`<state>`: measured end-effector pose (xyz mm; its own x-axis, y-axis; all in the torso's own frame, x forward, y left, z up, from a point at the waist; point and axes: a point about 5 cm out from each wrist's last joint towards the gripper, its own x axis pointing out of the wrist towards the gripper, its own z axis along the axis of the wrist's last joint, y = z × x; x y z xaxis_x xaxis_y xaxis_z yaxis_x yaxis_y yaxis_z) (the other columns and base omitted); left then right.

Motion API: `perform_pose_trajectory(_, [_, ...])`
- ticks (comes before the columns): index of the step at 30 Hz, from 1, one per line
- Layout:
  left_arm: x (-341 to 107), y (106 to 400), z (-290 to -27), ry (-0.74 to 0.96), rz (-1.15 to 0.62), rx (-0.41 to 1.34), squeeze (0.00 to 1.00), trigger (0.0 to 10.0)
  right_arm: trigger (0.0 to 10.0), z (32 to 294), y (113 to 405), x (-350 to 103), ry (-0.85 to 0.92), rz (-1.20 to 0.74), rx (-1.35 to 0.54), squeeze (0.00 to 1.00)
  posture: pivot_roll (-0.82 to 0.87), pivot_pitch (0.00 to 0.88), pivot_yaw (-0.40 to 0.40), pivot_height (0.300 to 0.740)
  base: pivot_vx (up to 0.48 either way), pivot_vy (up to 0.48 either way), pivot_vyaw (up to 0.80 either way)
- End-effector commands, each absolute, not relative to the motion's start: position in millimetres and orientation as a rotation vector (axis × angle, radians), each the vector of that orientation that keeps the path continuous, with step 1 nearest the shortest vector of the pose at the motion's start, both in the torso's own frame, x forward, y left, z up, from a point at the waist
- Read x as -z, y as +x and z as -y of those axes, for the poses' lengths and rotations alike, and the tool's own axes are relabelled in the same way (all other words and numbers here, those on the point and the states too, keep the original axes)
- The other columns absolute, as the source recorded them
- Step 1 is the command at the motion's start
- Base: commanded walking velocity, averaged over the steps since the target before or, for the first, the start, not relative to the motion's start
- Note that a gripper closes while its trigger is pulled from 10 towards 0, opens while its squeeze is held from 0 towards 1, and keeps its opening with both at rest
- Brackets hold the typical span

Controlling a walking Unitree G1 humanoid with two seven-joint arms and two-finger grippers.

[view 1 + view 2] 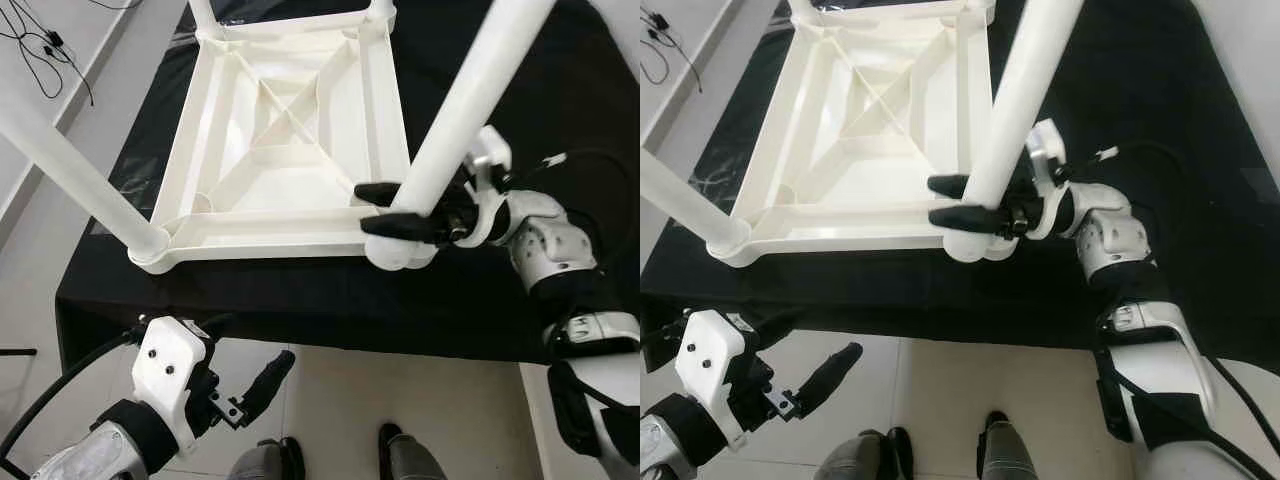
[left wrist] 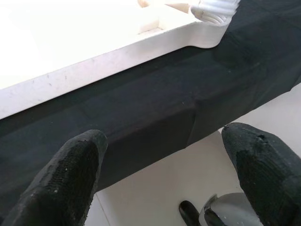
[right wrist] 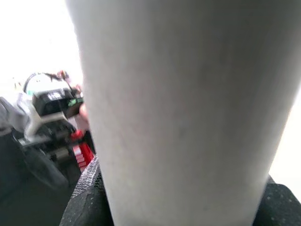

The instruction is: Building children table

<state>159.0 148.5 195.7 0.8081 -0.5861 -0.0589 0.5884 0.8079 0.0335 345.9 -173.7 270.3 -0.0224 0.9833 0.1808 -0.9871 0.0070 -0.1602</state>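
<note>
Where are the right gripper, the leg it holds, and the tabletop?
right gripper (image 1: pixel 380 208): left eye view, between its two black fingertips at the leg's base.
leg (image 1: pixel 470 100): left eye view, mid-shaft of the white tube.
tabletop (image 1: pixel 250 242): left eye view, near rim of the upturned white frame.

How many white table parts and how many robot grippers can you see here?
White plastic table top, upside down: 1
White round plastic table legs: 4
Black-fingered robot grippers, left gripper and right gripper: 2
Total: 7
</note>
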Motion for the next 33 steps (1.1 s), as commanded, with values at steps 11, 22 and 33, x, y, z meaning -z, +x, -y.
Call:
perform_pose_trajectory(11, [-195,155,-148,0.042,-0.062,0.643,0.00,10.0,10.0,178,352,-258,-0.134,0.223,-1.517,0.00,0.05,0.343,0.082,0.740,0.000,0.000,0.00])
perform_pose_trajectory(22, [-195,156,-148,0.050,-0.068,0.647,0.00,10.0,10.0,176,350,-232,-0.291,0.090,-1.536,0.00,0.05,0.336,0.084,0.740,0.000,0.000,0.00])
perform_pose_trajectory(33, [-194,156,-147,0.048,-0.075,0.651,0.00,10.0,10.0,191,357,-237,-0.232,0.093,-1.452,0.00,0.04,0.319,0.084,0.740,0.000,0.000,0.00])
